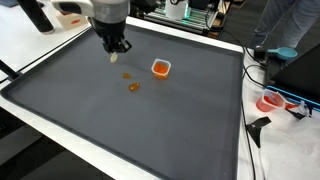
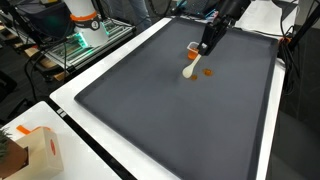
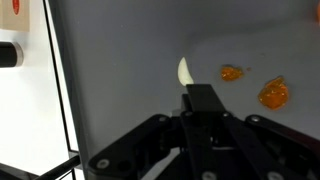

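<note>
- Your claw (image 1: 118, 46) is closed on the handle of a pale spoon (image 2: 189, 68), which hangs tip-down from it over the far part of the dark mat (image 2: 170, 120) on the bench (image 2: 70, 112).
- The spoon's tip is near the mat. I cannot tell whether it touches.
- The step in hand looks to me like bringing the spoon to the orange bits (image 3: 232, 73) lying loose on the mat. They sit just right of the spoon's tip in the wrist view.
- A small orange cup (image 1: 160, 68) stands on the mat just beyond the bits, apart from the spoon.
- As I judge it, the next move calls for a firm grip, a small sideways shift toward the bits and a careful eye on height, so the tip slides under them and does not push them away.
- The wrist view shows the spoon's bowl and two bits close together, but only a sliver of the cup.
- Both exterior views show the cup and the spoon's tilt. Both bits show clearly where the arm comes in from the far right.
</note>
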Motion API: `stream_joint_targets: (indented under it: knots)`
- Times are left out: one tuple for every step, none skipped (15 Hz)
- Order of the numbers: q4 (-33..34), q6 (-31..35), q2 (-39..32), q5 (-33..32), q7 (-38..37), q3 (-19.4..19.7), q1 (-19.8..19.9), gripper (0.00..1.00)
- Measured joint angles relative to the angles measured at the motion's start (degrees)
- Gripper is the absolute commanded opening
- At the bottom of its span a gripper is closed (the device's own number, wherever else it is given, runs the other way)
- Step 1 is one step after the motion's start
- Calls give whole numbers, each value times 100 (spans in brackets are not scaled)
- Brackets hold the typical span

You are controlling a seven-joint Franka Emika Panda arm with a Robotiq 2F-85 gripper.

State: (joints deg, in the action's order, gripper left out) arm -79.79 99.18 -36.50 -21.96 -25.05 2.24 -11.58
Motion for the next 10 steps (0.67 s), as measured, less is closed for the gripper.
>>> stream_joint_targets:
  knots:
    - [-3,35,64,141,175,-9,56,3]
    - [-8,68,130,290,353,-22,118,3]
    - [-13,102,194,431,534,-40,180,3]
    - [-21,142,255,567,710,-61,240,3]
    - [-25,182,308,699,881,-80,298,3]
    - [-35,223,360,833,1059,-105,357,3]
    - [-50,260,409,961,1222,-128,412,3]
    - [-64,282,451,1081,1384,-151,464,3]
    - [-87,295,495,1195,1529,-176,512,3]
    - [-125,300,545,1301,1661,-198,555,3]
